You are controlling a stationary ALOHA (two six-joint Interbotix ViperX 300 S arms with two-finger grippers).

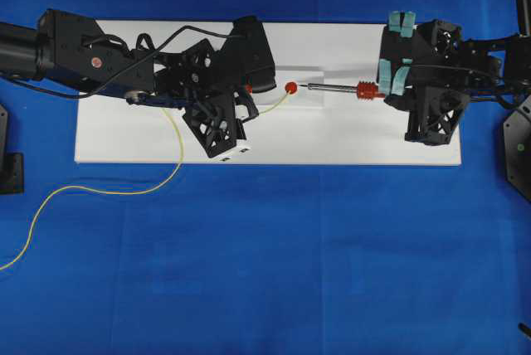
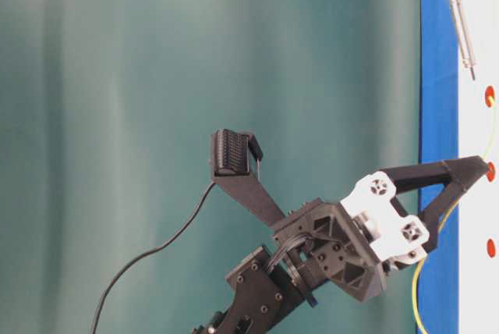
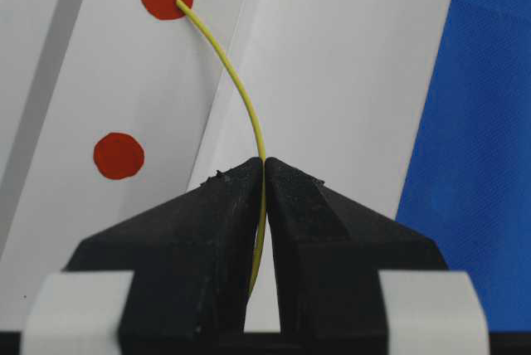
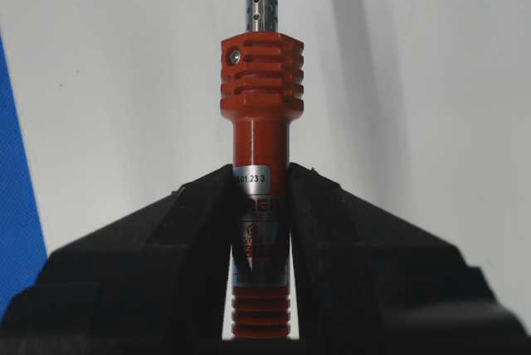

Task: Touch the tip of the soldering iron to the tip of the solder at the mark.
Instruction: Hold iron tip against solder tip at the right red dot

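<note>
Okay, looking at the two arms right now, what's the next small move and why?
Probably ease the right gripper toward the red mark. The solder, pinched in the left gripper, already ends on that mark, while the soldering iron, held by its handle, lines up with the mark but its tip stops just short, with bare white board between.
</note>
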